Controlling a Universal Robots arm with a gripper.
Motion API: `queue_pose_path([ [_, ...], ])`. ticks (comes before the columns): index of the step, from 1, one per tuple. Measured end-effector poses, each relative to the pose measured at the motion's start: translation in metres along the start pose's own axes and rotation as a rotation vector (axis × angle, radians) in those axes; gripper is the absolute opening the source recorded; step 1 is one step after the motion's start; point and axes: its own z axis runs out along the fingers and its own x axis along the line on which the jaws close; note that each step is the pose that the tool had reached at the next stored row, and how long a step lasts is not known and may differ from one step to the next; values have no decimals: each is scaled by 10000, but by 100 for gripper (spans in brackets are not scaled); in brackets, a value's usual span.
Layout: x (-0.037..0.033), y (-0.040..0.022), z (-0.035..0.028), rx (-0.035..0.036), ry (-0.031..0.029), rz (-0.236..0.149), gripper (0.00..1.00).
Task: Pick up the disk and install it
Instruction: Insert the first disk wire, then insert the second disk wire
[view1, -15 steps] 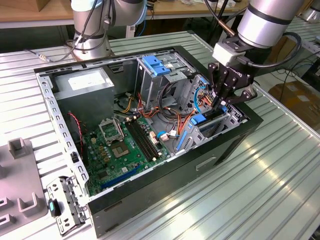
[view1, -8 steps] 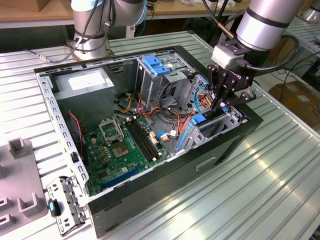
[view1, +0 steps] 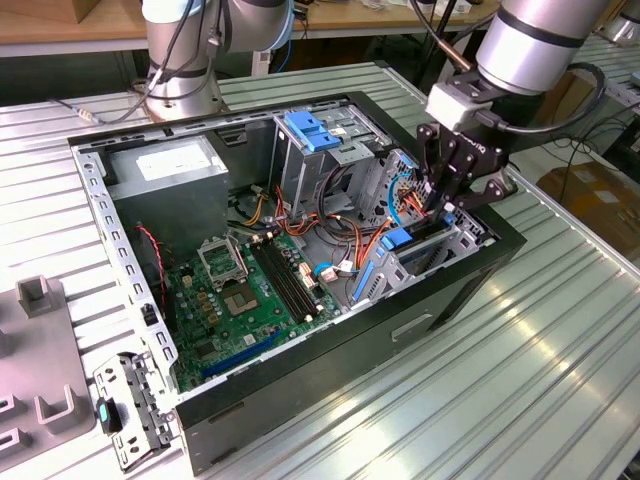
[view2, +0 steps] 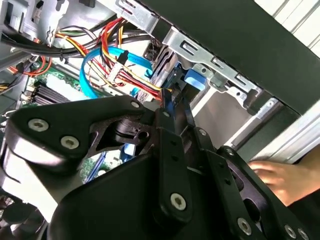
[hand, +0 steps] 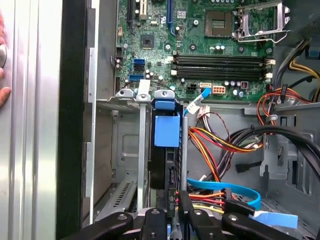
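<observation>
We have the black two-fingered gripper (view1: 447, 205) slightly open at the rear edge of the disk (hand: 167, 150), a flat grey metal hard drive in a blue plastic carrier frame, standing on edge and partly sunk into the grey metal drive bay (hand: 127, 150) of the open black computer case (view1: 300, 400). In our judgement we should press straight along the bay rails, clear of the red and orange cables (hand: 215, 145)

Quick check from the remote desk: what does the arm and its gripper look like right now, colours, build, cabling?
The arm is silver-grey tubing with dark bands and a light grey wrist block; a black cable loops beside it. The gripper is matte black, built from flat linkage plates joined by silver screws, clearest in the second wrist view.
</observation>
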Motion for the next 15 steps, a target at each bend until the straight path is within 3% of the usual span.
queue_pose_path([
  [3,0,0,-4,0,-3,0,24],
  [4,0,0,-7,0,0,1,16],
  [6,0,0,-9,0,-1,0,11],
  [15,0,0,-19,0,0,0,11],
])
